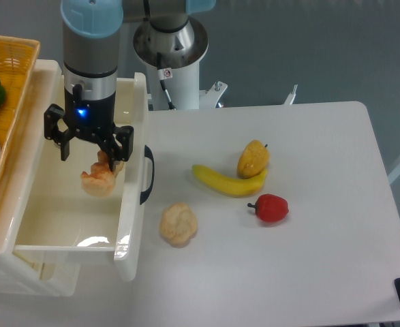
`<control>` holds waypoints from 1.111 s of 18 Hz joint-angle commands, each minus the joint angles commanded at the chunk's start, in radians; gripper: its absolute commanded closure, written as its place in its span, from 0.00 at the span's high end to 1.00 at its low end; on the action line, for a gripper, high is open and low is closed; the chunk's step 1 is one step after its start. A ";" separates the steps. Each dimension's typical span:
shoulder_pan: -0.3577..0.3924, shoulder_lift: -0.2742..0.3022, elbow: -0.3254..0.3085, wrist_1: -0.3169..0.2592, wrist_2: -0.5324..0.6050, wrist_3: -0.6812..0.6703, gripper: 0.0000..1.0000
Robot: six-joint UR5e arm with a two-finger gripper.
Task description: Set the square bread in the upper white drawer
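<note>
Nearest on the white table (309, 272) we saw a round lumpy cream bun (178, 223), then a red strawberry-like fruit (272, 208), a yellow banana (227, 182) and a yellow-orange pointed fruit (253, 158). Left of these, the deep cream-white plastic drawer (67, 225) with a curved black handle stood open. Over it hung the black two-finger gripper (90, 146), jaws spread wide; the pale-tan square bread (99, 181) was under the right finger, whether touching or still held we could not tell. A woven yellow basket (9, 75) sat far left.

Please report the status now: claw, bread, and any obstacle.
Claw open, above the upper white drawer. Square bread under the right finger; can't tell whether touching or still held. No obstacle seen in the drawer.
</note>
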 joint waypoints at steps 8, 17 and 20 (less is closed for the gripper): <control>0.017 0.002 0.002 0.003 0.006 0.000 0.99; 0.015 0.014 0.002 0.003 0.018 0.000 1.00; 0.014 0.014 0.003 0.003 0.017 0.002 1.00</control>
